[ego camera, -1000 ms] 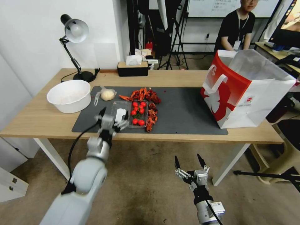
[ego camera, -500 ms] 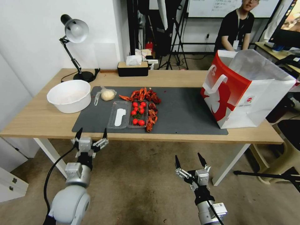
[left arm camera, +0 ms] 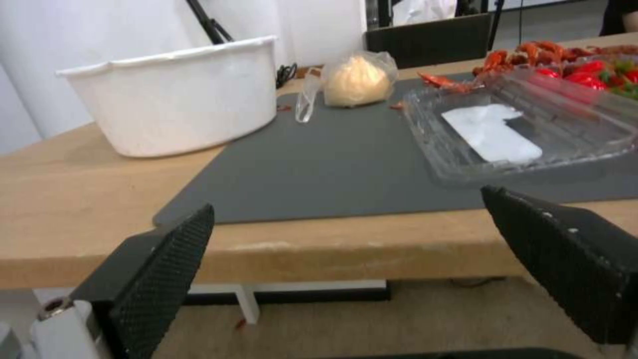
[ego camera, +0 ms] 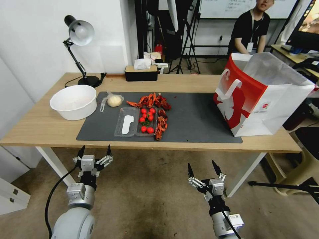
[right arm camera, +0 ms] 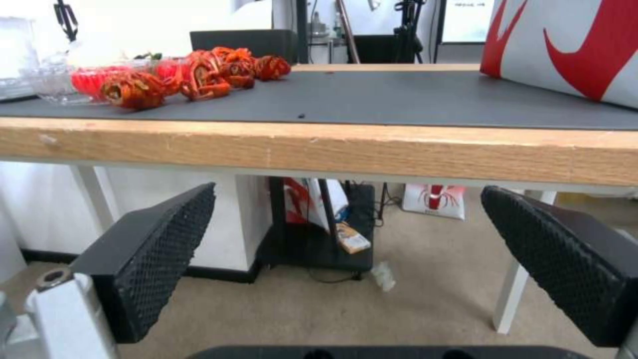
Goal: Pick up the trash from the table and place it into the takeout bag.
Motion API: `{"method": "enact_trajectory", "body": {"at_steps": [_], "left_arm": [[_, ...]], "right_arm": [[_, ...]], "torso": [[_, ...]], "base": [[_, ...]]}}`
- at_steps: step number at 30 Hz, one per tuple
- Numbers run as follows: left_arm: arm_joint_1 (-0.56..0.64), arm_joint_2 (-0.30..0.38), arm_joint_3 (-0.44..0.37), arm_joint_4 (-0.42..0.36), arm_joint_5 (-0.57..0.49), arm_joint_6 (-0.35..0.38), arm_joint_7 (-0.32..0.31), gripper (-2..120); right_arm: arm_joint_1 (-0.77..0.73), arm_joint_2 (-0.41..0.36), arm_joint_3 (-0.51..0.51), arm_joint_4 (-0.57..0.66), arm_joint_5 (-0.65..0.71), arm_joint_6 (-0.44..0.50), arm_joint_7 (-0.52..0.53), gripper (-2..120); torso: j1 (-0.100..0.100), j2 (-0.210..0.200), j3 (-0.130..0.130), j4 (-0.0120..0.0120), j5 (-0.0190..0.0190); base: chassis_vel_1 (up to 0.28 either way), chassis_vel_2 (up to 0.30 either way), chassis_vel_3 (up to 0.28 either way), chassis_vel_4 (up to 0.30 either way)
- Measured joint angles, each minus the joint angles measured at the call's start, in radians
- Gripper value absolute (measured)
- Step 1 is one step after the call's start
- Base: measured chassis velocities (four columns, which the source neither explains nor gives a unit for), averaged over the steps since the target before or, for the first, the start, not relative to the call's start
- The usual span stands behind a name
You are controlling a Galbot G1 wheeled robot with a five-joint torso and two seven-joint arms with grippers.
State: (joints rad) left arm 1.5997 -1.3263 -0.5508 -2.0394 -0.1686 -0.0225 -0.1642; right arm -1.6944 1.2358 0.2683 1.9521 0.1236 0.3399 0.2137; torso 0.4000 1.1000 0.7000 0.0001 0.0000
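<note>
On the light-wood table (ego camera: 186, 81), a dark grey mat (ego camera: 196, 116) carries the trash. The trash is a clear bag with a pale yellow lump (ego camera: 114, 100), a clear plastic tray (ego camera: 128, 122) with cherry tomatoes (ego camera: 146, 119), and red crayfish shells (ego camera: 156, 99). A white bowl (ego camera: 73, 101) sits left of the mat. The red and white takeout bag (ego camera: 259, 96) stands open at the table's right end. My left gripper (ego camera: 95, 149) hangs open below the table's front edge, facing the tray (left arm camera: 518, 129) and the bowl (left arm camera: 179, 94). Lower right, my right gripper (ego camera: 201, 165) is open and empty.
A desk lamp (ego camera: 79, 33) and a black tissue box (ego camera: 141, 73) stand along the table's far side. White table legs (ego camera: 54, 164) drop near my left arm. A black tripod leg (ego camera: 282, 186) lies on the floor at the right. Stands and a seated person are behind.
My left gripper has pulled back from over the tray, down and toward me, to below the table's front edge, empty. The right gripper has barely shifted.
</note>
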Motion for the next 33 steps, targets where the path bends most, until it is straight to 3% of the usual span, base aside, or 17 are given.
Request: {"method": "enact_trajectory", "body": {"at_steps": [3,8,14,17,19,22,25,27,33], "left_arm": [[-0.011,0.007,0.0,0.0,-0.009,0.005,-0.001,100],[-0.096,0.05,0.023,-0.002,-0.09,0.077,-0.026,100],[-0.278,0.127,0.09,0.033,-0.189,0.168,-0.061,100],[-0.404,0.172,0.155,0.095,-0.285,0.241,-0.098,100],[-0.433,0.18,0.169,0.113,-0.306,0.254,-0.104,100],[-0.57,0.21,0.226,0.199,-0.4,0.297,-0.133,100],[-0.644,0.22,0.249,0.241,-0.435,0.316,-0.148,100],[-0.742,0.228,0.281,0.314,-0.464,0.336,-0.164,100],[-0.837,0.235,0.329,0.405,-0.487,0.366,-0.183,100]], "right_arm": [[0.002,0.0,0.0,-0.002,0.0,0.0,0.0,100],[0.01,0.0,-0.004,-0.008,0.001,0.0,0.0,100],[0.014,0.001,-0.006,-0.009,0.001,-0.003,0.0,100],[0.014,0.002,-0.006,-0.009,0.0,-0.004,0.001,100],[0.013,0.003,-0.005,-0.009,0.0,-0.005,0.001,100],[0.009,0.005,-0.003,-0.009,-0.001,-0.006,0.002,100],[0.007,0.008,-0.002,-0.008,-0.003,-0.006,0.002,100],[0.005,0.014,-0.001,-0.008,-0.004,-0.006,0.003,100],[0.005,0.018,0.0,-0.012,-0.005,-0.006,0.004,100]], "torso": [[0.0,0.0,0.0,-0.0001,0.0],[0.0,0.0,0.0,0.0,-0.0001],[0.0,0.0,0.0,-0.0001,-0.0002],[0.0,0.0,0.0,-0.0002,-0.0002],[0.0,0.0,0.0,0.0,-0.0003],[0.0,0.0,0.0,-0.0001,-0.0004],[0.0,0.0,0.0,-0.0001,0.0],[0.0,0.0,0.0,-0.0002,0.0],[0.0,0.0,0.0,-0.0001,0.0]], "base": [[0.0,0.0,0.0,0.0],[0.0,0.0,0.0,0.0],[0.0,0.0,0.0,0.0],[0.0,0.0,0.0,0.0],[0.0,0.0,0.0,0.0],[0.0,0.0,0.0,0.0],[0.0,0.0,0.0,0.0],[0.0,0.0,0.0,0.0],[0.0,0.0,0.0,0.0]]}}
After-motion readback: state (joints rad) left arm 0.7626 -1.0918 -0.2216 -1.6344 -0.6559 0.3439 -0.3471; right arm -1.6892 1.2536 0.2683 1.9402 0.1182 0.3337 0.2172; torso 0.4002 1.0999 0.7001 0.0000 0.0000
